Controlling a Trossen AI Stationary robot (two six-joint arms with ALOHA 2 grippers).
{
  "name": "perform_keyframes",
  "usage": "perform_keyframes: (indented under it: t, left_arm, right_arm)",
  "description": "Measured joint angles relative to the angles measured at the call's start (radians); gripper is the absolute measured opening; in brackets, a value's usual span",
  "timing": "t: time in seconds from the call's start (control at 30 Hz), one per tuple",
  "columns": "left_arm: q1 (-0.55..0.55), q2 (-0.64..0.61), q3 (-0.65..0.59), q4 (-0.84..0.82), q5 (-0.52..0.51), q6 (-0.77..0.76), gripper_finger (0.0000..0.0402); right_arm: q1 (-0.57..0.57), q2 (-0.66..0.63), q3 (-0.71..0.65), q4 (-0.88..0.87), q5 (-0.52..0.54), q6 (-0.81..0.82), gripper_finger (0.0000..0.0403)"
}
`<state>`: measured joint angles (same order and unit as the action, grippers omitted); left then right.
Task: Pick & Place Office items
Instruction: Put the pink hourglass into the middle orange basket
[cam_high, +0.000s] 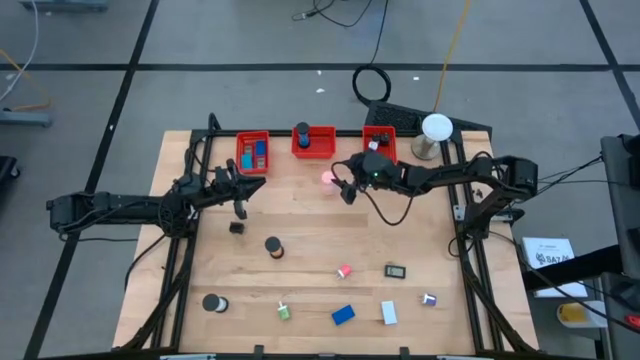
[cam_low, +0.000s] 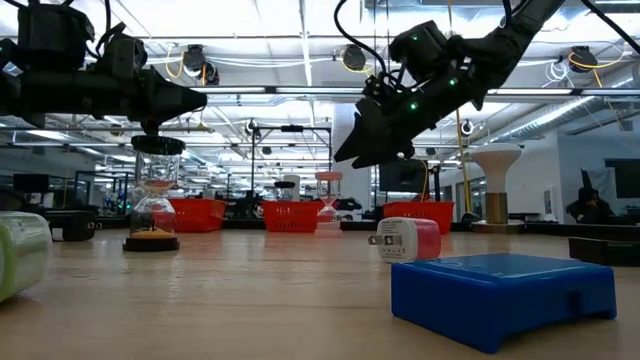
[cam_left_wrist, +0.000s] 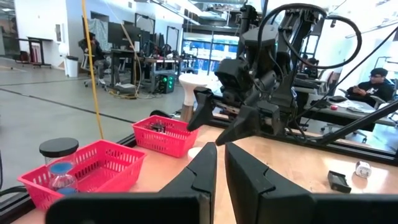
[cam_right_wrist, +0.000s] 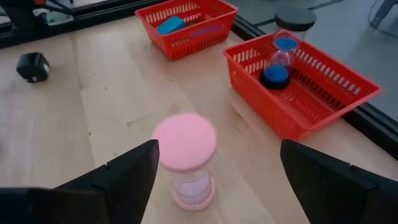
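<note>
Three red bins stand in a row at the far edge of the wooden worktop (cam_high: 300, 250). The left bin (cam_high: 253, 153) holds flat blue blocks (cam_high: 259, 152) and what may be a red piece, though the overhead picture is too small to be sure. The middle bin (cam_high: 313, 142) holds a blue hourglass (cam_right_wrist: 277, 57) with black caps, standing upright. The right bin (cam_high: 380, 143) has some small dark bits in it that I cannot make out.

The right gripper (cam_high: 345, 187) hangs over the worktop just in front of the middle and right bins, its jaws spread wide. A pink hourglass (cam_right_wrist: 185, 158) stands upright on the wood between them and touches neither finger.

The left gripper (cam_high: 238, 205) is raised above the worktop near the left bin, its jaws drawn narrow with only a thin gap and nothing between them. A small black cube (cam_high: 237, 227) lies on the wood just beside it.

The remaining office items are scattered over the near half of the worktop: an orange hourglass (cam_high: 273, 246) with black caps, a black roll (cam_high: 213, 302), a green bit (cam_high: 284, 311), a blue block (cam_high: 343, 315), a white block (cam_high: 389, 313), a pink bit (cam_high: 344, 270), a small black gadget (cam_high: 396, 270) and a small purple and white piece (cam_high: 428, 298). A white round lamp (cam_high: 435, 132) stands at the far right corner.
</note>
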<state>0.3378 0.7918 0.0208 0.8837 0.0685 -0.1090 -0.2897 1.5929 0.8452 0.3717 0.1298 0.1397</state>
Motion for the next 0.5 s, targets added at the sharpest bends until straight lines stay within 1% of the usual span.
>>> perform_keyframes:
  t: [0.1, 0.17, 0.33, 0.5]
  left_arm:
    - [0.000, 0.000, 0.000, 0.000, 0.000, 0.000, 0.0037]
    - [0.000, 0.000, 0.000, 0.000, 0.000, 0.000, 0.0037]
    - [0.000, 0.000, 0.000, 0.000, 0.000, 0.000, 0.0037]
    - [0.000, 0.000, 0.000, 0.000, 0.000, 0.000, 0.0037]
  right_arm:
    - [-0.001, 0.000, 0.000, 0.028, -0.007, 0.000, 0.0327]
    - [-0.001, 0.004, 0.000, 0.042, -0.030, 0.009, 0.0330]
    - [0.010, 0.058, -0.001, 0.119, -0.031, 0.015, 0.0340]
    - [0.010, 0.110, -0.002, 0.180, -0.030, 0.012, 0.0337]
